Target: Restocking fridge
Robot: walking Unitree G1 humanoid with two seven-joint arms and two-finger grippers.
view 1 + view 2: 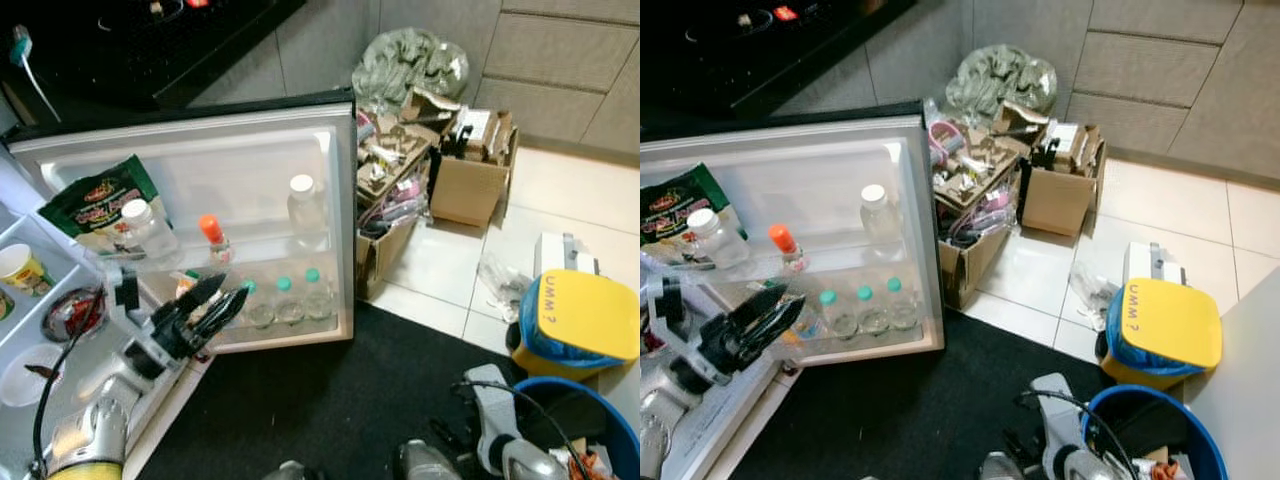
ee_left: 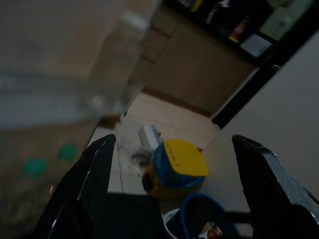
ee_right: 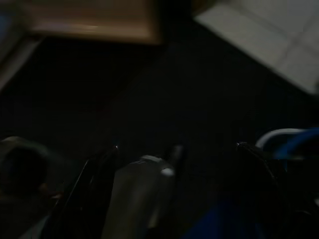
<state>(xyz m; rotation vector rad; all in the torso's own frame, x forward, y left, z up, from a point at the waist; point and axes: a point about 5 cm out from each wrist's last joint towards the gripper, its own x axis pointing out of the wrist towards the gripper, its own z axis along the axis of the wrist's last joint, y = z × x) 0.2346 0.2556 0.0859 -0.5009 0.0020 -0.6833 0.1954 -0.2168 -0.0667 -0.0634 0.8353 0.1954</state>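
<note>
The small fridge's door (image 1: 250, 150) stands wide open. Its upper shelf holds a green snack bag (image 1: 100, 205), a white-capped jar (image 1: 148, 230), an orange-capped bottle (image 1: 212, 240) and a clear white-capped bottle (image 1: 305, 210). Three green-capped bottles (image 1: 285, 300) stand in the lower shelf. My left gripper (image 1: 226, 294) is open and empty, its tips just left of those green-capped bottles at the lower shelf. My right arm (image 1: 500, 425) hangs low by the blue basket (image 1: 585, 425); its gripper (image 3: 174, 149) is open in the dark wrist view.
A yellow-lidded container (image 1: 580, 320) sits on the tiles to the right. Cluttered cardboard boxes (image 1: 470, 180) and a stuffed bag (image 1: 410, 60) crowd the wall behind the door. A black mat (image 1: 330, 400) lies before the fridge. A cup (image 1: 22, 268) stands on an inner shelf.
</note>
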